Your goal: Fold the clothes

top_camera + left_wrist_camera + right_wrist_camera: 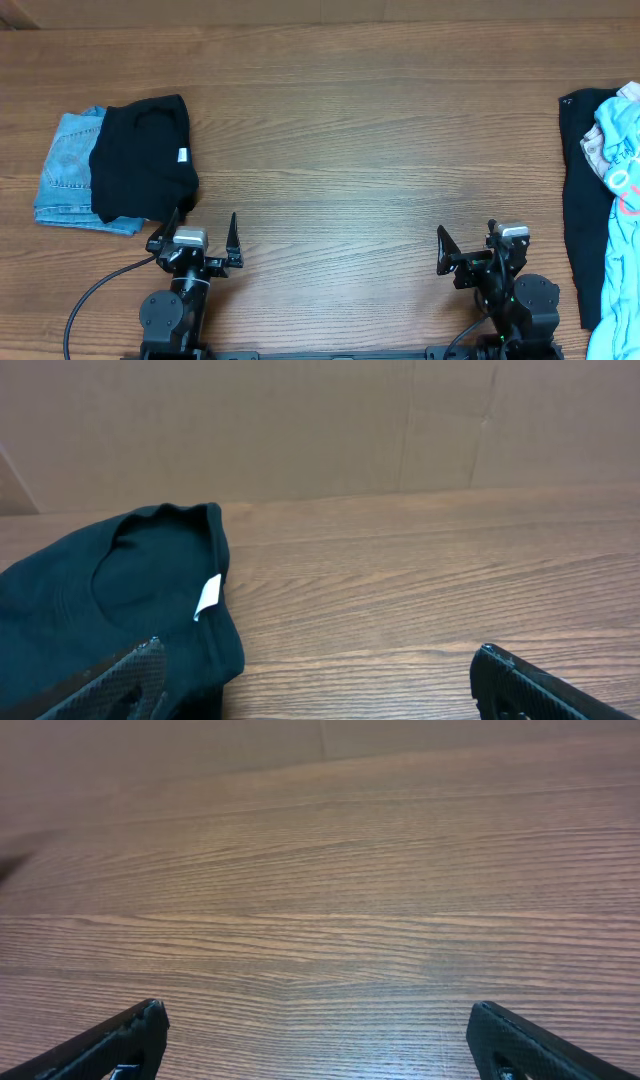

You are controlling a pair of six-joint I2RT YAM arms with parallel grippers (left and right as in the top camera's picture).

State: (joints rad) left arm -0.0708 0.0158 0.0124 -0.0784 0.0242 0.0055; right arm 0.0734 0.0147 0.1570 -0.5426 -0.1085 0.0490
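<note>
The light blue T-shirt (620,190) lies crumpled at the table's far right edge, partly cut off, with printed letters showing, on top of a black garment (577,190). My left gripper (203,237) is open and empty near the front left, just in front of a folded black shirt (140,158). In the left wrist view its open fingers (320,680) frame bare wood, with the black shirt (120,590) by the left finger. My right gripper (470,245) is open and empty at the front right, left of the clothes pile. The right wrist view (320,1040) shows only wood.
The folded black shirt, with a white tag (207,596), lies on folded light blue jeans (66,165) at the left. The wooden table (350,150) stretches between the two piles. A cardboard wall (300,420) backs the table.
</note>
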